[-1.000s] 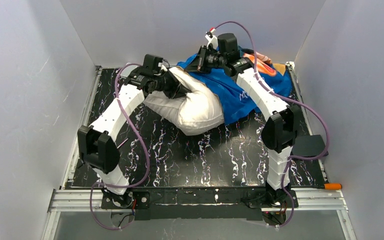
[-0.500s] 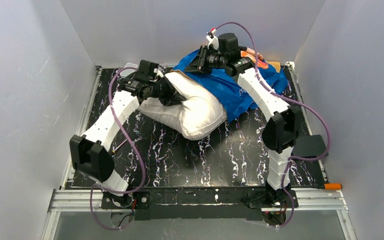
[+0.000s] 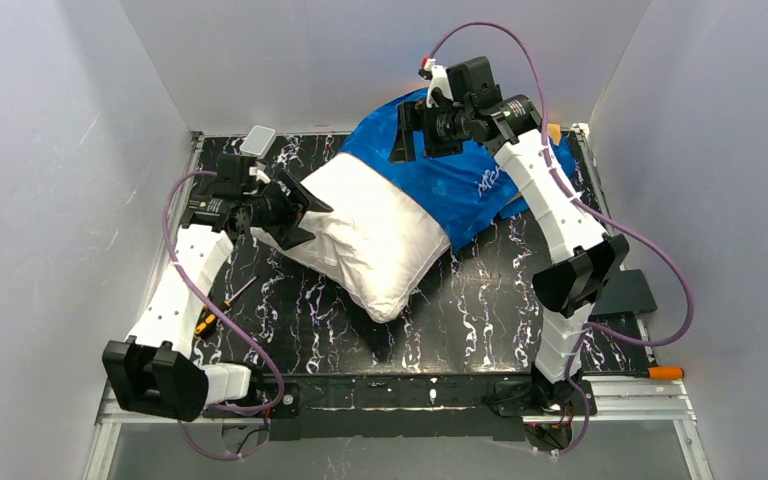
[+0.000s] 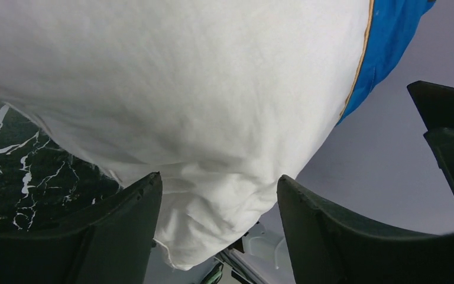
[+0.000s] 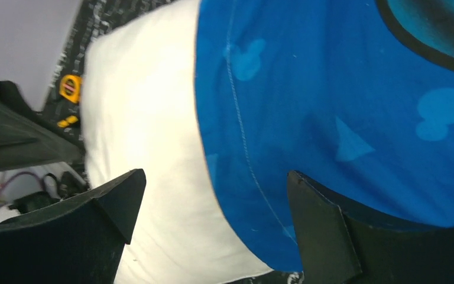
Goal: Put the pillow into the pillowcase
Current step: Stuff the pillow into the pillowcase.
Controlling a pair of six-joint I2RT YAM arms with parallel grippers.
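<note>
The white pillow lies slantwise on the black marbled table, its far end inside the blue pillowcase. My left gripper stands open at the pillow's left corner. In the left wrist view that corner hangs loose between the spread fingers of this gripper, with a gap on the right side. My right gripper hovers open above the pillowcase's mouth. The right wrist view looks down on the case's hem across the pillow, and nothing sits between this gripper's fingers.
A yellow-and-black screwdriver lies on the table beside the left arm. An orange-handled tool rests at the right front edge, near a dark pad. Grey walls enclose the table on three sides.
Both grippers have opened and let go. The left arm drew back to the left, the right gripper rose. The pillow has sprung out flatter and spread toward the front.
</note>
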